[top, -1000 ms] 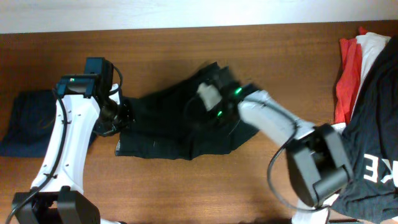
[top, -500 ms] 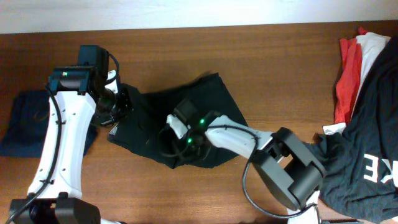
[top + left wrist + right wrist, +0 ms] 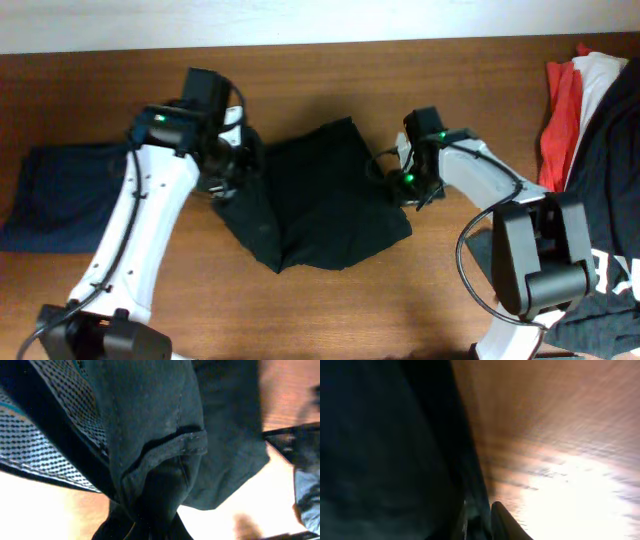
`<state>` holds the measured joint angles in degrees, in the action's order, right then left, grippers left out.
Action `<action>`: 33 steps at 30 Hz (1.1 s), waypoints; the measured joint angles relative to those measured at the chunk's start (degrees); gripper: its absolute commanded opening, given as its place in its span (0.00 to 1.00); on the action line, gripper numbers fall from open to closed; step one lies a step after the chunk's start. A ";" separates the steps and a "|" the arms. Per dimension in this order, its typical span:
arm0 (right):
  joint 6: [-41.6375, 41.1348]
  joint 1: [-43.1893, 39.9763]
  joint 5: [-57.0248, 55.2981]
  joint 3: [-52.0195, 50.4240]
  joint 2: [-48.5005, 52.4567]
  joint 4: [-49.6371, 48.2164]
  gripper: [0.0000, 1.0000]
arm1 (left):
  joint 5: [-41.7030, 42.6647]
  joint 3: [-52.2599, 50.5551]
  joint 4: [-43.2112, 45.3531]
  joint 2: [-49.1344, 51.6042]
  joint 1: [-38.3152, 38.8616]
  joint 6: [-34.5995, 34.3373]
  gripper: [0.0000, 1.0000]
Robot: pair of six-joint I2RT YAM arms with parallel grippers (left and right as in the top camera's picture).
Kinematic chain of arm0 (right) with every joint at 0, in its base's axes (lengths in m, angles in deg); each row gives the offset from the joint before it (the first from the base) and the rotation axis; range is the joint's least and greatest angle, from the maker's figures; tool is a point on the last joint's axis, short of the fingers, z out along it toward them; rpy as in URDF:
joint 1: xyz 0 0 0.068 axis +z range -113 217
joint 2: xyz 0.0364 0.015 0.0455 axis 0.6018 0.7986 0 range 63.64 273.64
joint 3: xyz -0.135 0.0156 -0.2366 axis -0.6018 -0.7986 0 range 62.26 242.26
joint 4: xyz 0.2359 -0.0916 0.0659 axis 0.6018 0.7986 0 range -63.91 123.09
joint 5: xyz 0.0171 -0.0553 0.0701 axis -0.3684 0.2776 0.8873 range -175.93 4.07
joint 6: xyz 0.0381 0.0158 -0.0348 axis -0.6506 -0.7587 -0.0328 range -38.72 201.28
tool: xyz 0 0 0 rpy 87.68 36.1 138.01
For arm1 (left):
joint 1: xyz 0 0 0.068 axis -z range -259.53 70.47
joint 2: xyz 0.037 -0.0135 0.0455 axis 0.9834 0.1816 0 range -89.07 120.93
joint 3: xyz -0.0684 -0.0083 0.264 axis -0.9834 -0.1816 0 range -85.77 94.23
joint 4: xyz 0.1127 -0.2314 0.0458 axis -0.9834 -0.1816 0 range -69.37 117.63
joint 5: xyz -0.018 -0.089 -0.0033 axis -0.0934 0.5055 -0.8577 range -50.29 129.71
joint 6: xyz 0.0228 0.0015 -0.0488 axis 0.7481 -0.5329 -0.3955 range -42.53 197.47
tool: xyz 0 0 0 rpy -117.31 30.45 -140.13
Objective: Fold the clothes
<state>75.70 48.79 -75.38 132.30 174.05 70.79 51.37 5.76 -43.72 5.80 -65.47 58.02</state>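
- L gripper [image 3: 228, 170]: seen from overhead at the left edge of the black shorts [image 3: 320, 195]. In the L wrist view the cloth is gathered to a bunch at bottom centre, where it is pinched. The finger tips themselves are seen on either side of the fabric.
- Fabric near L gripper: dark, matte, hung in folds. A stitched hem [image 3: 172, 446] is curled across it, and a white mesh lining [image 3: 30, 435] w/ dark dots is exposed beside it.
- R gripper [image 3: 403, 182]: placed at the right edge of the shorts. In the R wrist view, 1 of its fingers [image 3: 502, 519] is seen low in frame, close to the other, w/ the cloth edge run down toward them. The view is blurred, so grip vs. no grip cannot be told.
- Black shorts overall: spread mid-table [image 3: 400, 80] between the 2 arms, roughly 4-sided, creased, w/ a point toward the front edge.
- Navy garment [image 3: 60, 195]: laid flat at far left, partly covered by the L arm.
- Far right: red garment [image 3: 562, 110] and white garment [image 3: 603, 68] are heaped, overlapped by a black garment [image 3: 600, 180] w/ white lettering.
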 measured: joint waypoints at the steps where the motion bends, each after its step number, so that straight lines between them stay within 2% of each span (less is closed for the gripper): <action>1: 0.02 0.33 0.07 -1.64 0.04 -1.07 0.21 | 0.17 0.00 0.81 0.22 1.92 -0.55 0.01; 5: -0.31 0.46 0.07 -2.54 -0.48 -2.47 0.21 | 0.37 0.00 5.44 2.95 8.11 -3.08 0.01; 16: -0.42 0.46 0.15 -2.62 -0.55 -2.08 0.21 | 3.91 0.00 21.92 15.08 17.86 -12.37 0.02; 17: -0.39 0.46 0.22 -2.62 -0.55 -1.99 0.21 | 4.72 0.00 23.71 16.13 18.62 -13.00 0.12; 18: -0.39 0.46 0.22 -2.62 -0.55 -1.95 0.21 | 5.18 0.00 24.68 16.79 18.97 -13.20 0.33; 20: -0.42 0.46 0.22 -2.62 -0.55 -1.88 0.21 | 6.14 0.00 26.73 17.81 19.37 -13.53 0.66; 21: -0.44 0.46 0.24 -2.62 -0.55 -1.70 0.22 | 6.73 0.00 28.15 18.10 19.58 -13.99 0.71; 24: -0.44 0.46 0.46 -2.60 -0.55 -0.68 0.22 | 8.81 0.57 31.36 18.10 19.39 -12.57 0.71; 27: -0.44 -0.74 0.24 -1.99 -0.61 6.19 0.22 | 10.08 3.93 30.84 18.10 16.37 -8.04 0.71; 30: -0.24 -6.21 0.33 5.03 -1.73 16.46 0.22 | 7.37 6.29 30.88 18.10 7.17 -5.84 0.71; 33: 3.96 -8.76 7.26 15.04 -6.45 21.31 0.22 | 4.74 6.32 31.56 18.40 -0.55 -5.31 0.71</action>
<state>79.65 40.03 -68.13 147.34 167.61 92.10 56.11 12.07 -12.16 24.20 -66.02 52.71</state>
